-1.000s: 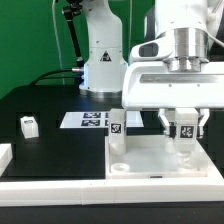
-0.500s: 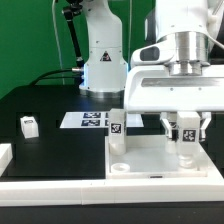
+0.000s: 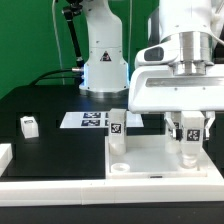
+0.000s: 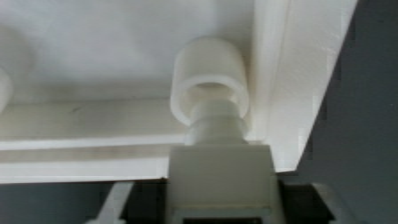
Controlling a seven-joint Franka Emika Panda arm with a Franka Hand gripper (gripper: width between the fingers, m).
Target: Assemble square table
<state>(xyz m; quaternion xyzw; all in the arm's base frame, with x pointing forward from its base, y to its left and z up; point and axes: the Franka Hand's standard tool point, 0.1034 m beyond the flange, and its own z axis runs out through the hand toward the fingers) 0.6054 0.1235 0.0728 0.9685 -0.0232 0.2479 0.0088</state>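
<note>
Jaws pinching a tagged leg [image 3: 188, 131], upright, above the tabletop [image 3: 150, 158] at the exterior view's right. From the wrist view, its tip meets the round corner socket [image 4: 214, 78]; how far in, cannot tell. Tabletop lies flat on the black counter [image 3: 50, 150]. A second leg [image 3: 117, 125] stands at its far corner. A third leg [image 3: 29, 125] sits loose, well apart. The marker board [image 3: 88, 120] lies just behind.
</note>
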